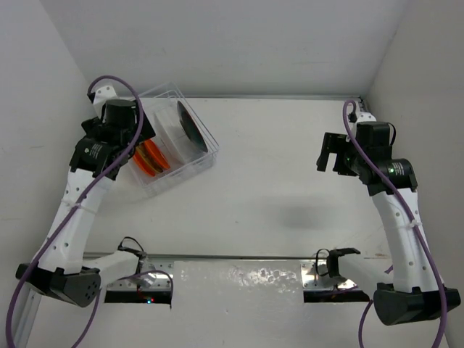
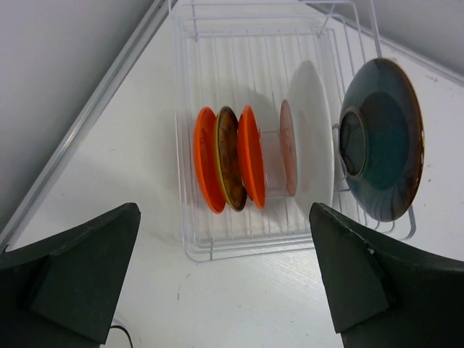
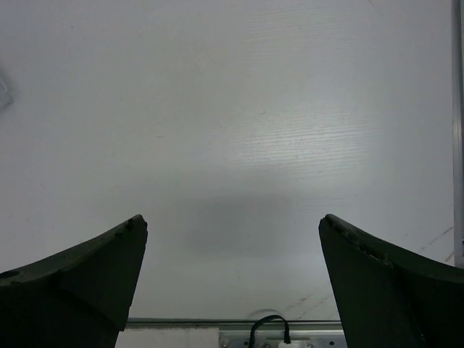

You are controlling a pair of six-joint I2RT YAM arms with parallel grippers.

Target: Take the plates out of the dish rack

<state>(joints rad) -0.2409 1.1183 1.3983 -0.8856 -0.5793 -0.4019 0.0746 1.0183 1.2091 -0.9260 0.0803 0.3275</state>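
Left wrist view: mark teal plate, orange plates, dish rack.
teal plate (image 2: 388, 138): left wrist view, glazed back.
orange plates (image 2: 204, 163): left wrist view, leftmost one's face.
dish rack (image 2: 239, 65): left wrist view, bare ribbed floor.

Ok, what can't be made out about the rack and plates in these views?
Top external: the left arm covers part of the dish rack, so only slivers of the orange plates show; their number is unclear there.
Left wrist: the plates stand edge-on and overlap, hiding most faces; the teal plate shows only its underside.
Right wrist: bare table only; rack out of frame.
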